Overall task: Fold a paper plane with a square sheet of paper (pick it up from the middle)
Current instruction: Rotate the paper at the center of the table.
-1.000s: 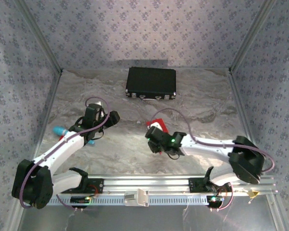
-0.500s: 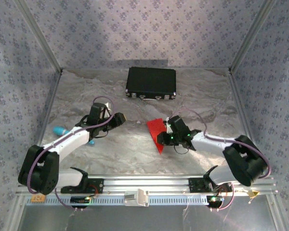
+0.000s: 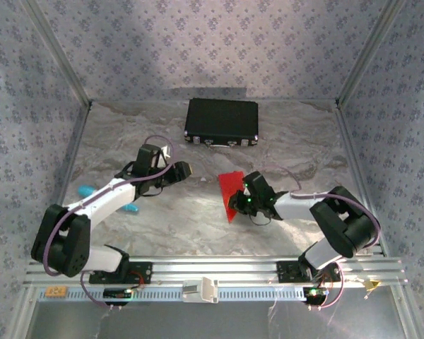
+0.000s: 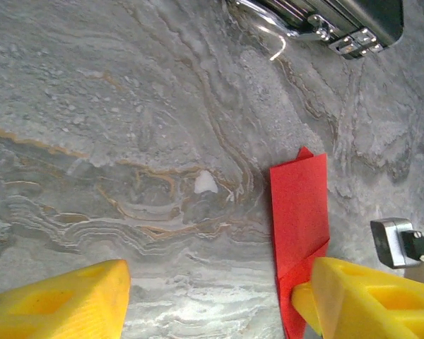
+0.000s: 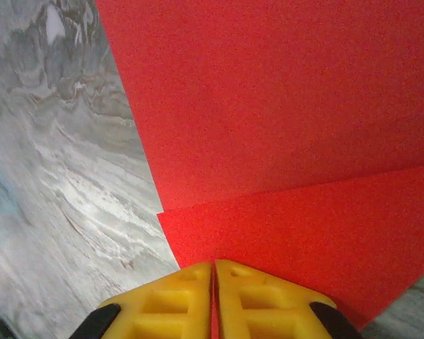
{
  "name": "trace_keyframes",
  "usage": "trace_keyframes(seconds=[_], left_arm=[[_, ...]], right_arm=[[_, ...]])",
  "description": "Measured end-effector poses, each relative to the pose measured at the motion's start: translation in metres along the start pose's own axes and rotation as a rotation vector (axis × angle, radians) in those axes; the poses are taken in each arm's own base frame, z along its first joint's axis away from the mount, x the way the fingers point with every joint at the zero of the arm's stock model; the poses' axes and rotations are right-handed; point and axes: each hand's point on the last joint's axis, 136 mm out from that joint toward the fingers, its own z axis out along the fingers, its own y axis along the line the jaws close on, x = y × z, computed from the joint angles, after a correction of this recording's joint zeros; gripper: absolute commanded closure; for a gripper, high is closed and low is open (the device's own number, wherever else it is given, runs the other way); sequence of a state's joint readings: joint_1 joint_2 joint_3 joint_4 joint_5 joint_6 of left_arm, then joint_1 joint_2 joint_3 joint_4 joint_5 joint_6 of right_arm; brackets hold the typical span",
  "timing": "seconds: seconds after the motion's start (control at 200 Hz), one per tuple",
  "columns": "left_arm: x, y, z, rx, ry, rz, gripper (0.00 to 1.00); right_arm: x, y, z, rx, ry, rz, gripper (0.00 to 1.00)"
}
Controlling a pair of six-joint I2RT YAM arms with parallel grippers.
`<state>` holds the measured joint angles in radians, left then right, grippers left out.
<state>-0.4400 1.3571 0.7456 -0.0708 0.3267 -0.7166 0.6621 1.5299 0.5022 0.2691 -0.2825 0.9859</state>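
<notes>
The square sheet of paper [image 3: 231, 186] is bright red and partly folded into a pointed shape, lying at mid-table. In the right wrist view one red layer [image 5: 283, 99] overlaps another, with a fold line between them. My right gripper [image 3: 237, 203] sits at the paper's near right edge; its yellow jaws [image 5: 213, 272] are shut, with a thin sliver of red between the pads. My left gripper [image 3: 181, 170] hovers left of the paper, open. In its wrist view the paper [image 4: 298, 205] reaches behind the right fingertip [image 4: 332, 289], and bare table lies between the jaws [image 4: 215, 282].
A black rectangular case [image 3: 221, 120] lies at the back middle, its latches toward me [image 4: 339, 25]. A small turquoise object [image 3: 85, 190] lies under the left arm near the left wall. The marbled grey tabletop [image 3: 177, 226] is walled on three sides.
My right gripper has shut while it came down and turned, uncovering more of the red paper. My left gripper has moved right, toward the paper, staying open.
</notes>
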Motion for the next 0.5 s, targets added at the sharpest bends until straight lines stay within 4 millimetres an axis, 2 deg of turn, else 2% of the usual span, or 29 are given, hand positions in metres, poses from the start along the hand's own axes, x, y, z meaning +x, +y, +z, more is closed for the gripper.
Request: trace_keyframes(seconds=[0.285,0.41,0.5], left_arm=[[0.023,0.004,0.018,-0.005,0.096,-0.004,0.32],[0.022,0.001,0.02,0.006,0.107,-0.005,0.33],[0.019,-0.005,0.019,0.021,0.106,0.005,0.38]], right_arm=[[0.003,0.011,0.005,-0.049,-0.163,0.227,0.88],[0.007,0.016,0.006,-0.054,-0.179,0.245,0.86],[0.004,0.016,0.004,-0.059,-0.19,0.246,0.85]])
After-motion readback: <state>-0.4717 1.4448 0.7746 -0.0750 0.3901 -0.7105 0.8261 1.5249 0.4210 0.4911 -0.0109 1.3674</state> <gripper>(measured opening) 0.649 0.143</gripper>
